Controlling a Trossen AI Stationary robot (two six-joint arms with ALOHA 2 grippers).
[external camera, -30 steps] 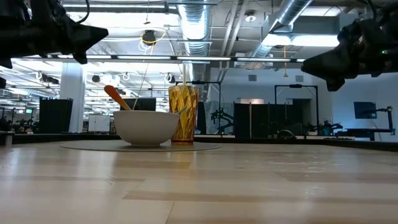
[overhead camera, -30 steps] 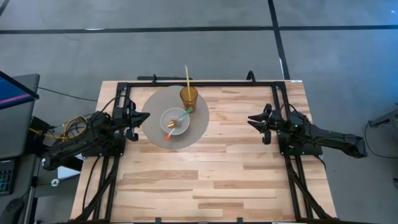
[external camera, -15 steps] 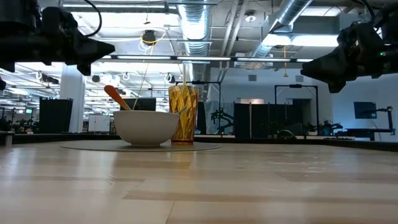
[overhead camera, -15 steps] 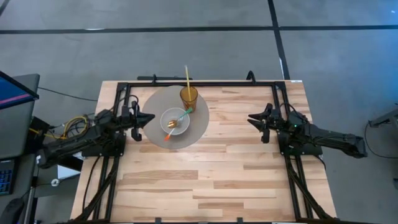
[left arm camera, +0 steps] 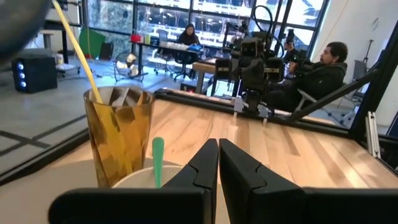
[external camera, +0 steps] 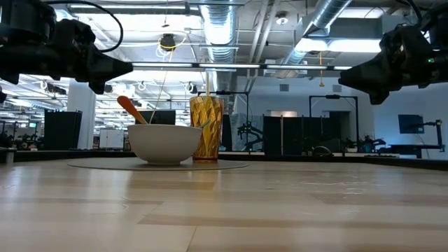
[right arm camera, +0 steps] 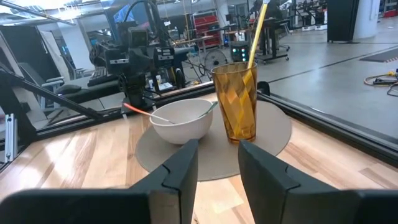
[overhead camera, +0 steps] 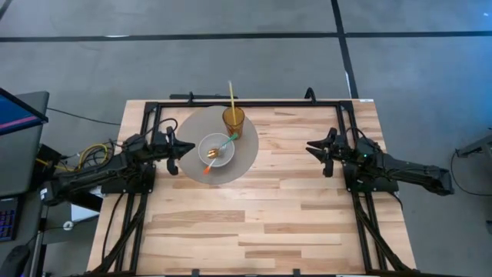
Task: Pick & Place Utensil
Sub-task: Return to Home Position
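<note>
A white bowl (overhead camera: pixel 222 161) stands on a round grey mat (overhead camera: pixel 247 158) near the table's far edge. Two utensils, one with an orange end (overhead camera: pixel 205 170) and one with a green end (overhead camera: pixel 232 138), lie slanted in the bowl, both ends over the rim. Behind the bowl stands an amber cup (overhead camera: pixel 234 120) holding a yellow straw (overhead camera: pixel 230 94). My left gripper (overhead camera: pixel 187 146) hovers shut over the mat's left edge, pointing at the bowl; its wrist view shows the green end (left arm camera: pixel 158 160) just ahead. My right gripper (overhead camera: pixel 310 147) waits open, well right of the mat, above the table.
A black metal frame (overhead camera: pixel 254 102) runs along the table's far edge and down both sides beside the arms. Bare wooden tabletop (overhead camera: pixel 254 215) fills the middle and near part. People sit beyond the table's right side (left arm camera: pixel 323 68).
My left gripper has moved toward the table's right, from beside the mat to over its left edge, nearer the bowl, moving lower and staying shut. The bowl, utensils and cup have not moved.
</note>
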